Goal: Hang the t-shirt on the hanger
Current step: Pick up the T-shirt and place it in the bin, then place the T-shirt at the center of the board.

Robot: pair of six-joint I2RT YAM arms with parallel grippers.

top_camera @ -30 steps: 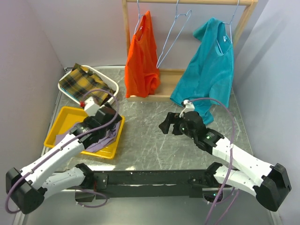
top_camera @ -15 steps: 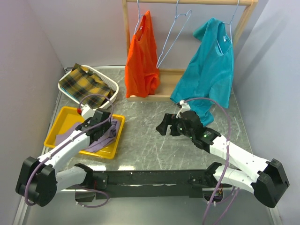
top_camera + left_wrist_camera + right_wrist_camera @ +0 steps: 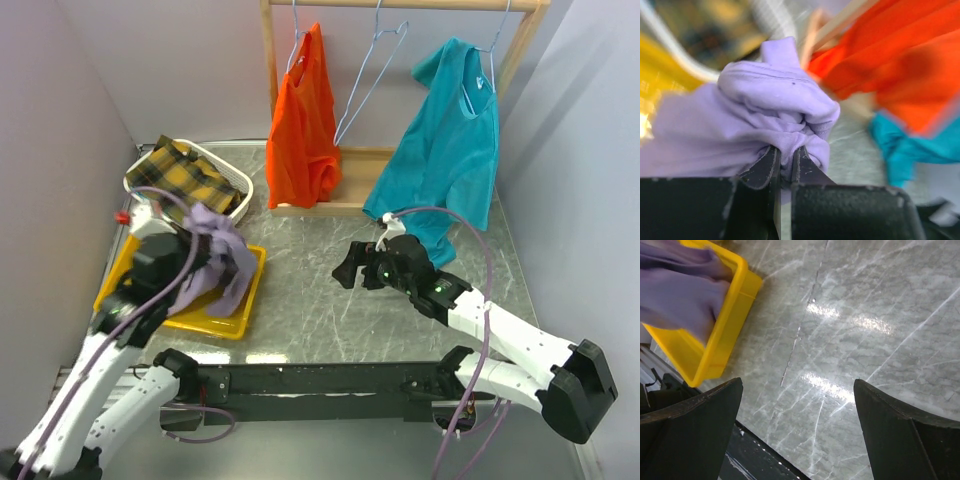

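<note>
The lavender t-shirt (image 3: 222,258) hangs bunched above the yellow tray (image 3: 228,322), lifted by my left gripper (image 3: 196,232). In the left wrist view the left gripper (image 3: 786,156) is shut on a fold of the t-shirt (image 3: 775,97). A bare wire hanger (image 3: 372,72) hangs on the wooden rack at the back, between the orange and teal garments. My right gripper (image 3: 350,270) hovers open over the table's middle; in the right wrist view the right gripper (image 3: 797,405) has wide jaws with only marble between them, and the t-shirt (image 3: 675,297) shows at the upper left.
A wooden rack (image 3: 270,60) at the back holds an orange garment (image 3: 303,125) and a teal t-shirt (image 3: 450,140) on hangers. A white basket (image 3: 240,180) with plaid cloth sits at the back left, beside the yellow tray. Walls close in on both sides.
My left gripper shut on the lavender t-shirt in the tray and lifted it upward and leftward. The right gripper edged slightly left and stayed open.
</note>
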